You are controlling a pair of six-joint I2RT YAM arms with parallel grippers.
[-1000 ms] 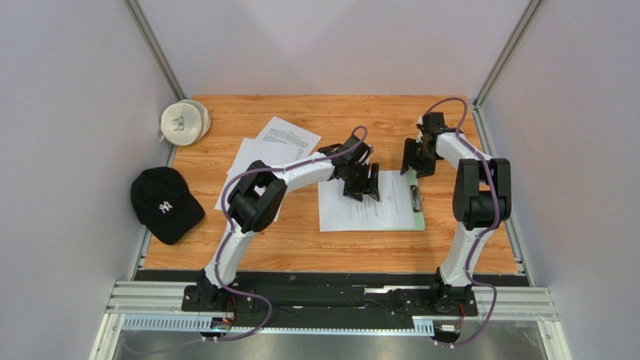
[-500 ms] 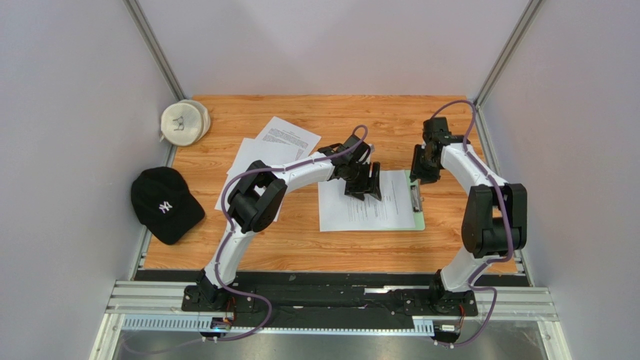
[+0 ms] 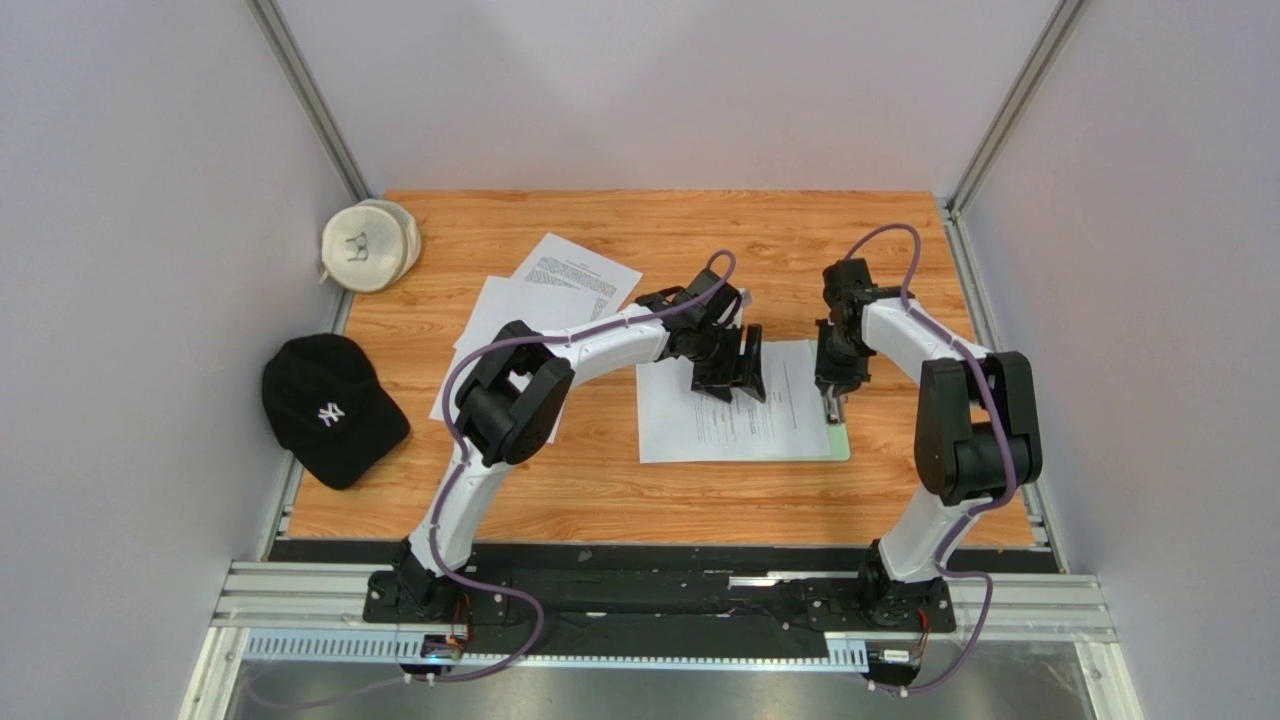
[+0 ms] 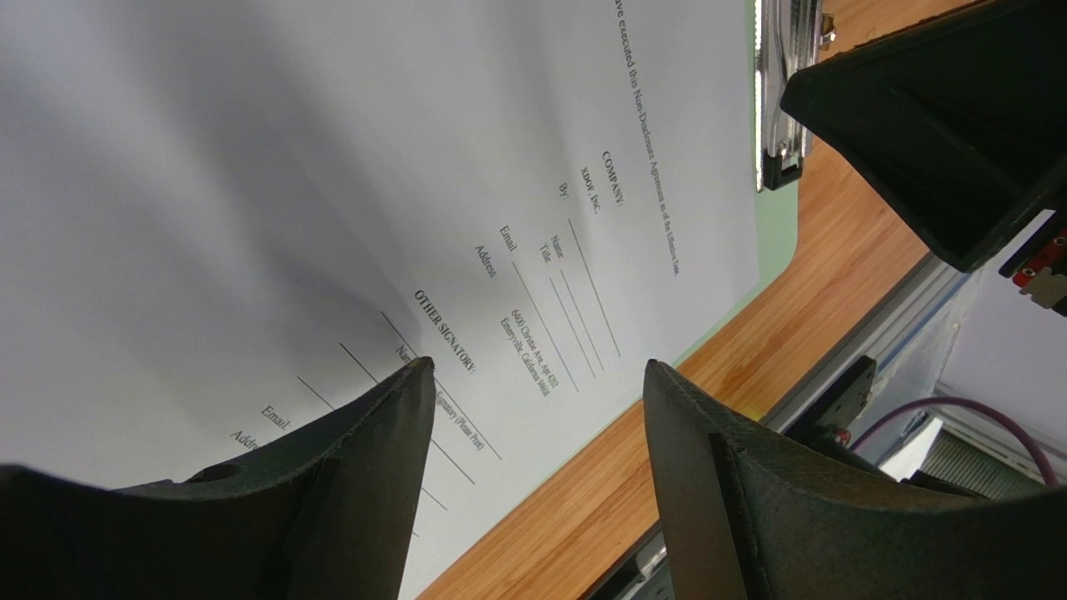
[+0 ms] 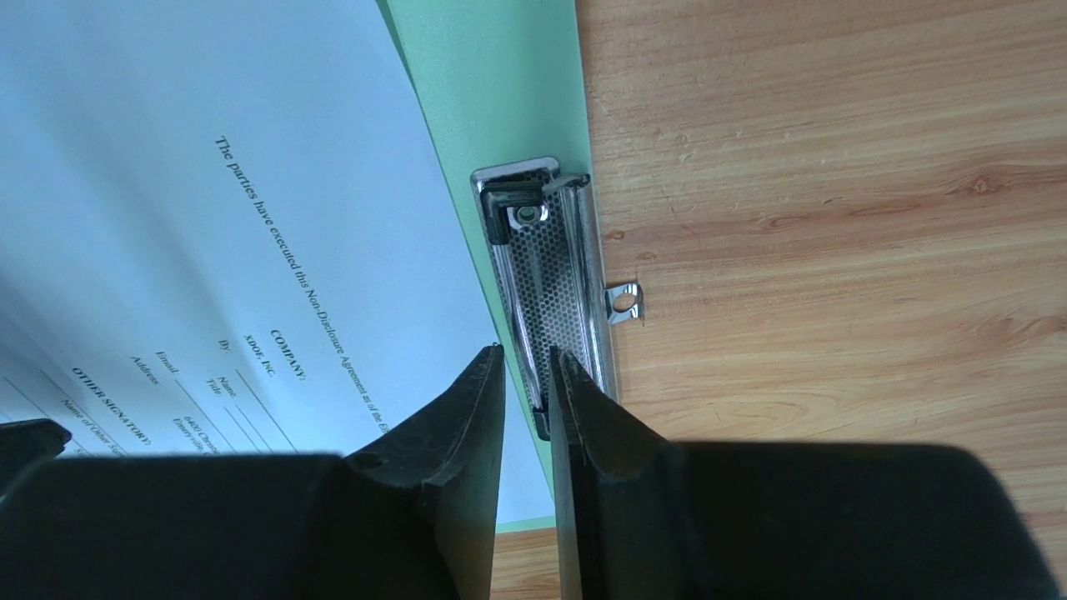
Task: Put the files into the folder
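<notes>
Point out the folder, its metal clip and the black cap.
folder (image 5: 501,88): right wrist view, bare green margin.
metal clip (image 5: 551,306): right wrist view, perforated plate.
black cap (image 3: 323,408): top external view, crown.

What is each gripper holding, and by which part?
Left gripper holds nothing, open above the sheet. Right gripper is nearly shut astride the end of the clip; a grip cannot be told.

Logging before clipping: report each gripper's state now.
Left gripper: open above the top sheet, holding nothing.
Right gripper: fingers nearly together at the metal clip; grip cannot be told.
</notes>
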